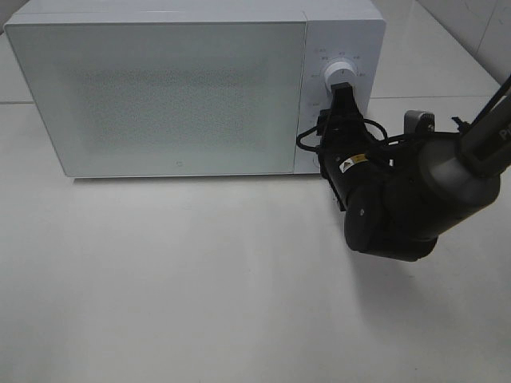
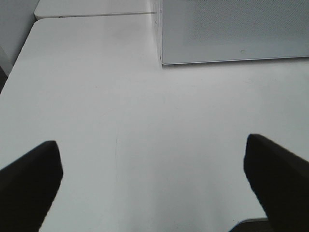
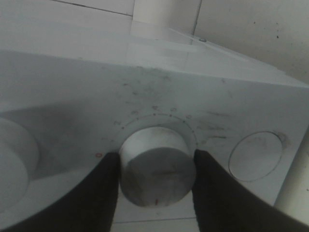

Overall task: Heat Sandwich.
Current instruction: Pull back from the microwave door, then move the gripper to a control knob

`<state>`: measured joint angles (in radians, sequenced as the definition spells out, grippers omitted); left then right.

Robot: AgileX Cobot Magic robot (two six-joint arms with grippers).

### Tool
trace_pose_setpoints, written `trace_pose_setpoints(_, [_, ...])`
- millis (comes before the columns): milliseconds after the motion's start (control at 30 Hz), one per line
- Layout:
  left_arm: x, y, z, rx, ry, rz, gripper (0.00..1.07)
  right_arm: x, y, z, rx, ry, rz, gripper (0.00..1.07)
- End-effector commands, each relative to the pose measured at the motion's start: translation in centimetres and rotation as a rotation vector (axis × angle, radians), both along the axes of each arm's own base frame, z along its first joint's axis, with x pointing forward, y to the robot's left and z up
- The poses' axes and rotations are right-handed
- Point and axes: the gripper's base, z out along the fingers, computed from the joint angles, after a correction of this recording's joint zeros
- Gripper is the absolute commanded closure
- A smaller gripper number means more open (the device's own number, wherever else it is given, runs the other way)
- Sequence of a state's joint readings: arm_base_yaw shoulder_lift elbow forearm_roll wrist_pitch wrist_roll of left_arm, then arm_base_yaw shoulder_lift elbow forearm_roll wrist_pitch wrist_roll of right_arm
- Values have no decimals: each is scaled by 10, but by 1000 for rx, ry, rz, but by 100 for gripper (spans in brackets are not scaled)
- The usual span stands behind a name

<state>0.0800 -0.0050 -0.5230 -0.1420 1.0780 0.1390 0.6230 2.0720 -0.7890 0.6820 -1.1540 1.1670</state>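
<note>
Right gripper (image 3: 157,160) pinching white dial (image 3: 155,175) on microwave panel (image 3: 72,96).

Soft, even light washes the white bench (image 1: 200,287) pale, with a faint shadow beneath the right end effector (image 1: 342,88). Its wrist view is dim and grainy; the knob (image 3: 157,169) between its fingers (image 3: 96,193) looks soft.
</note>
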Motion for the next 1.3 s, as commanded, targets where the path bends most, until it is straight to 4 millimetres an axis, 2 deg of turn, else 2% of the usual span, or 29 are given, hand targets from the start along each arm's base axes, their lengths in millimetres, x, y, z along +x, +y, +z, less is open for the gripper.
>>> trace_pose_setpoints(33, [-2, 0, -1, -2, -16, -7, 9, 6, 0, 14, 124, -103, -43, 100])
trace_pose_setpoints(800, [-2, 0, -1, -2, -16, -7, 9, 6, 0, 13, 137, -94, -50, 95])
trace_pose_setpoints(967, [-2, 0, -1, -2, -16, -7, 9, 6, -1, 14, 136, -102, -52, 90])
trace_pose_setpoints(1067, [-2, 0, -1, -2, -16, -7, 9, 7, -1, 16, 135, -121, -50, 80])
trace_pose_setpoints(1100, [-2, 0, -1, -2, -16, -7, 9, 7, -1, 16, 135, -121, -50, 80])
trace_pose_setpoints(1167, [-2, 0, -1, -2, -16, -7, 9, 7, 0, 16, 132, -129, -43, 72])
trace_pose_setpoints(1233, [-2, 0, -1, -2, -16, -7, 9, 7, 0, 16, 132, -129, -42, 56])
trace_pose_setpoints(1267, [-2, 0, -1, -2, -16, -7, 9, 7, 0, 16, 132, -129, -42, 56])
trace_pose_setpoints(1300, [-2, 0, -1, -2, -16, -7, 9, 7, 0, 16, 132, -128, -42, 50])
